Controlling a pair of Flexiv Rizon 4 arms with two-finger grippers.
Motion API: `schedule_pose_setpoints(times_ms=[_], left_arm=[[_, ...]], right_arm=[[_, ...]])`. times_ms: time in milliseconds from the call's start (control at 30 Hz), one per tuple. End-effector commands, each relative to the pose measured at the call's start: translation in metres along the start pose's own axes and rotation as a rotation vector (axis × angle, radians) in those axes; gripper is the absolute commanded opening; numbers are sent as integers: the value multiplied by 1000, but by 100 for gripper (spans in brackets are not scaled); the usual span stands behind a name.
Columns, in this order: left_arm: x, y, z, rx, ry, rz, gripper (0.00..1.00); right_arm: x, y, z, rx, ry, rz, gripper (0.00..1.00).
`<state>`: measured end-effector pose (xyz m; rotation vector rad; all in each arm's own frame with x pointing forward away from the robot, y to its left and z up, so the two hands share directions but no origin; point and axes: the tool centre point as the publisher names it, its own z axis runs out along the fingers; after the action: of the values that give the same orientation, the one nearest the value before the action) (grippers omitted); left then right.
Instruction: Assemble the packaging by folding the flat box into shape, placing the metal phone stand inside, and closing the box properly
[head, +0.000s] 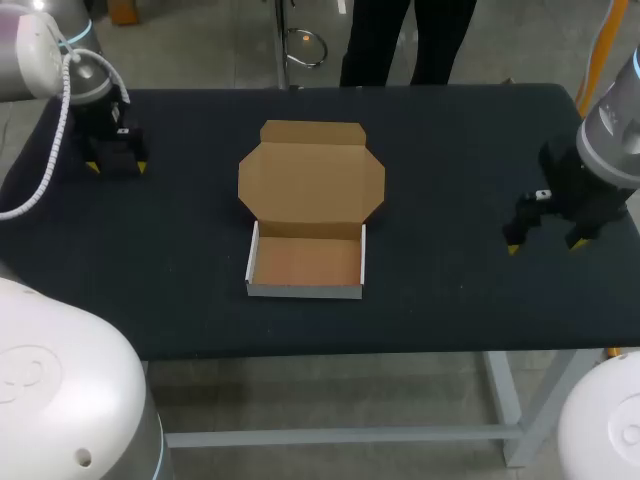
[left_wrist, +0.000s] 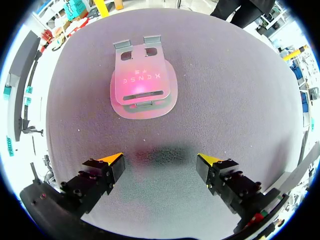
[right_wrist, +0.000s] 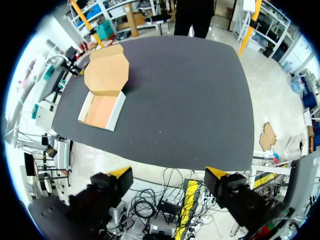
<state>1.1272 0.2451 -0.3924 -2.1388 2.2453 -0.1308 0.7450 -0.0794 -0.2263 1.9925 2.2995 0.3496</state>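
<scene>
Box formed, lid open, mid-table. Left gripper at 10 o'clock from box, spread, empty; metal phone stand flat just ahead. Right gripper at 3 o'clock, spread. Advice: descend centred, pinch stand across raised edge.

brown box, silvery stand, black table

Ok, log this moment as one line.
box: folded, lid open, empty | phone stand: flat on table ahead of left claw | left claw: open, empty | right claw: open, empty
</scene>
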Motion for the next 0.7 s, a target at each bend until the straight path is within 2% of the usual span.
schedule_pose_setpoints(times_ms=[33,700], left_arm=[[-2,-9,4,-26,-3,0,100],[-3,-28,6,-21,-6,-6,100]], right_arm=[[3,-9,0,-33,-8,0,100],[3,-9,0,-33,-8,0,100]])
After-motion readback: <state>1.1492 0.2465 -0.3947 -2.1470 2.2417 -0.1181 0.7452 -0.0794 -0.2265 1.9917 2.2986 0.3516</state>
